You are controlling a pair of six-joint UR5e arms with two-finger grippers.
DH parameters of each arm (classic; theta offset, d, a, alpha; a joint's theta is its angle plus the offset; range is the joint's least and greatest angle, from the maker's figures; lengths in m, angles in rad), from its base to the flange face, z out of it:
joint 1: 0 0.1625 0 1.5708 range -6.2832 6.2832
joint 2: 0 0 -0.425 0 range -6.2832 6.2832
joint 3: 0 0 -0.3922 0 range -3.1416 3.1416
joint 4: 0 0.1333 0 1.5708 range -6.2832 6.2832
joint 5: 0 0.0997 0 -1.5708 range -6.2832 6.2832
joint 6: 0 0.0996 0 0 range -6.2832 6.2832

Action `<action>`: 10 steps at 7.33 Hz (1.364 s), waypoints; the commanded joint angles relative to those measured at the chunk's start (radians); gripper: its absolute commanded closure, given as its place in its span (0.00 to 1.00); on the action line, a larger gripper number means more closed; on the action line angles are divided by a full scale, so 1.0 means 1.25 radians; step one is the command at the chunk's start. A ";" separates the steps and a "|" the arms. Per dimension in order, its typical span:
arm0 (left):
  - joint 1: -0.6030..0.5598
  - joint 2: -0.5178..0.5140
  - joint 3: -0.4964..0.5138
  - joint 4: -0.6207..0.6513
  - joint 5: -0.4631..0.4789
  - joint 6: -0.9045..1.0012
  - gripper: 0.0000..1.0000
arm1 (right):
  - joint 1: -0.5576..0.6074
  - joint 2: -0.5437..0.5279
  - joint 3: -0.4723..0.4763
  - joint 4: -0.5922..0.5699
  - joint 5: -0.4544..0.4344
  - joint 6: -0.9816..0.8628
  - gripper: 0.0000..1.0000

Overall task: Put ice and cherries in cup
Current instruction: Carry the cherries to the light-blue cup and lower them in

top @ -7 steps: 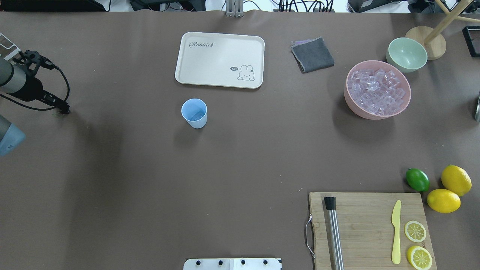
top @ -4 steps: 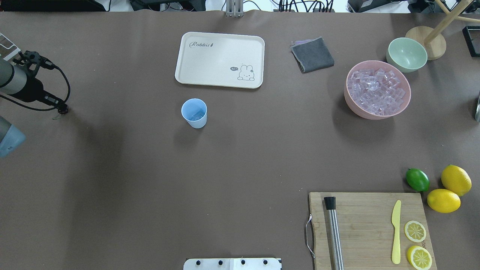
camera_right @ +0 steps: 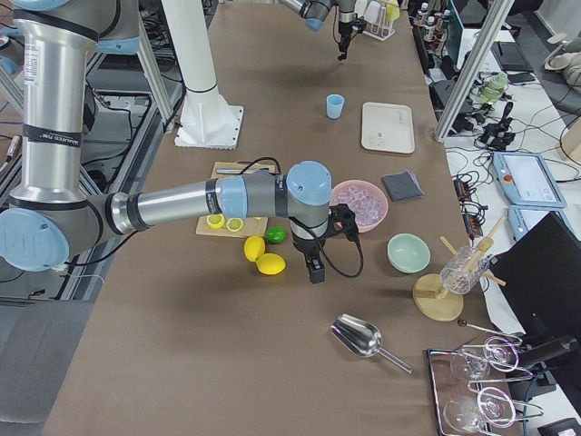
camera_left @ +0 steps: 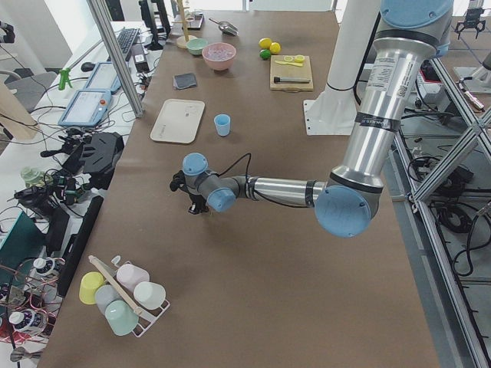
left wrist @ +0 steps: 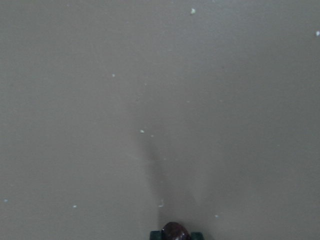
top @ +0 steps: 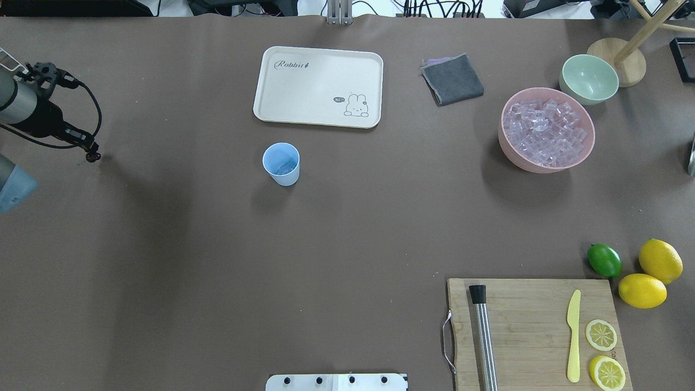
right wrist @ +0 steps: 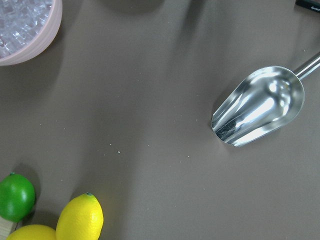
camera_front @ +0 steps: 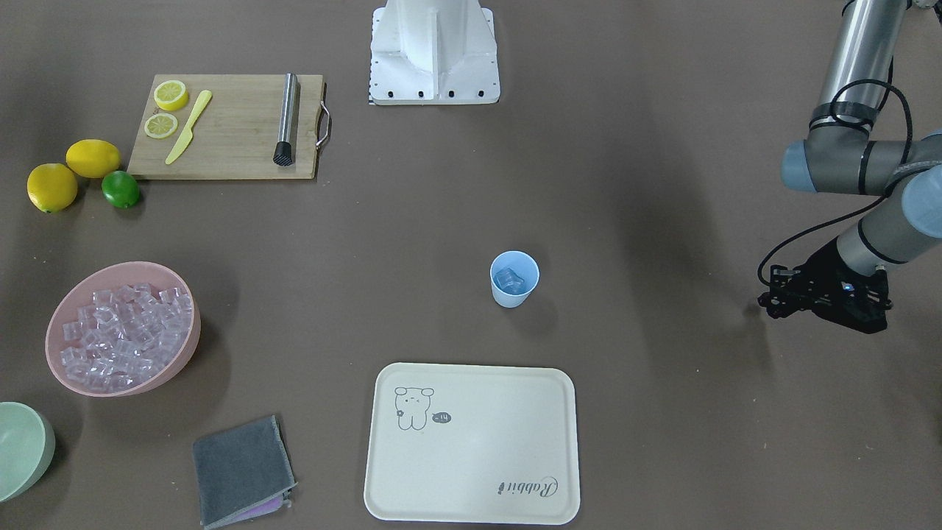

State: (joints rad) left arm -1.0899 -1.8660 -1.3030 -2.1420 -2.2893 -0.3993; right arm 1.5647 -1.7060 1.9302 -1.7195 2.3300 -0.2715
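The light-blue cup stands mid-table in front of the tray, with a few clear ice cubes inside it. More ice fills the pink bowl at the far right. My left gripper is at the table's left edge, far left of the cup, shut on a single dark red cherry, which it holds just above the table. My right gripper shows only in the exterior right view, near the lemons. I cannot tell whether it is open or shut.
A cream tray lies behind the cup. There are also a grey cloth, a pale green bowl, a metal scoop, a cutting board with muddler, knife and lemon slices, and a lime and lemons.
My left gripper has risen a little off the table and drawn back with the cherry in it. Nothing else has moved.
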 commanded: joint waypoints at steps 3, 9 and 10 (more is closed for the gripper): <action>-0.034 -0.151 -0.094 0.238 -0.051 -0.159 0.73 | 0.000 -0.001 0.006 -0.001 0.001 0.001 0.00; 0.234 -0.295 -0.225 0.243 0.173 -0.730 0.73 | -0.003 0.000 0.013 -0.001 0.000 0.004 0.00; 0.245 -0.309 -0.231 0.243 0.177 -0.752 0.73 | -0.004 0.000 0.013 -0.002 0.001 0.005 0.00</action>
State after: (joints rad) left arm -0.8158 -2.2265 -1.5785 -1.8391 -2.0944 -1.2787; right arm 1.5619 -1.7054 1.9461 -1.7215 2.3302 -0.2668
